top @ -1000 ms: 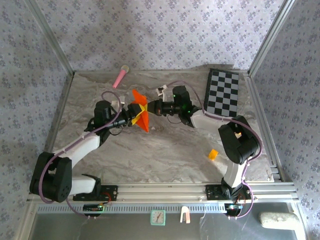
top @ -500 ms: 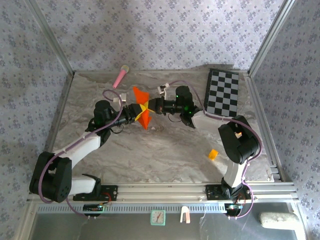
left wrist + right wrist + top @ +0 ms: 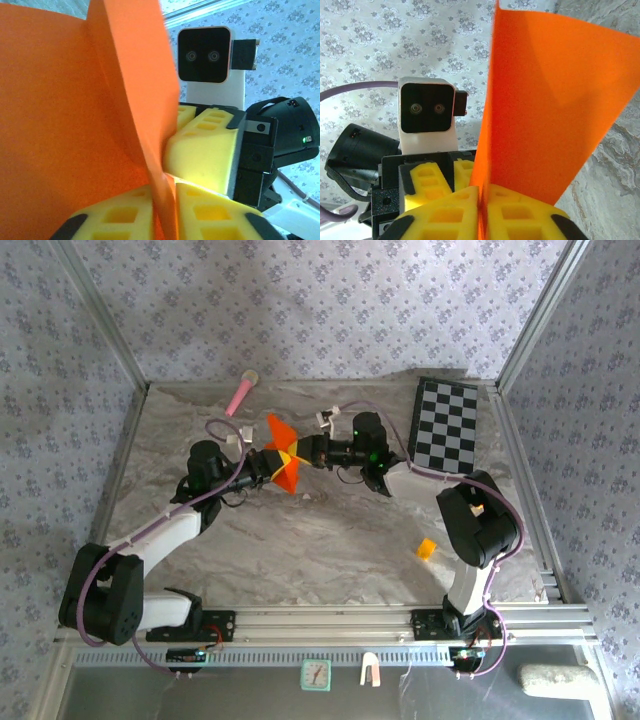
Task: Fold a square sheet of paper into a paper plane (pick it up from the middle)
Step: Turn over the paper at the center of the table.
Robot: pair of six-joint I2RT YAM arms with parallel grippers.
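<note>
The square sheet of paper is bright orange and folded along a crease, with flaps spreading toward the back and the front. It hangs above the table at the middle back, between both arms. My left gripper comes in from the left and is shut on the paper, its yellow fingers pinching the fold. My right gripper faces it from the right, tip to tip, and is shut on the same paper, with the edge squeezed between its fingers.
A pink stick lies at the back left. A checkerboard lies at the back right. A small yellow-orange block sits on the marbled table near the right arm's base. Patterned walls close in three sides.
My left gripper's fingers have closed onto the paper. The right gripper rose slightly, and the paper's front flap has drawn in a little.
</note>
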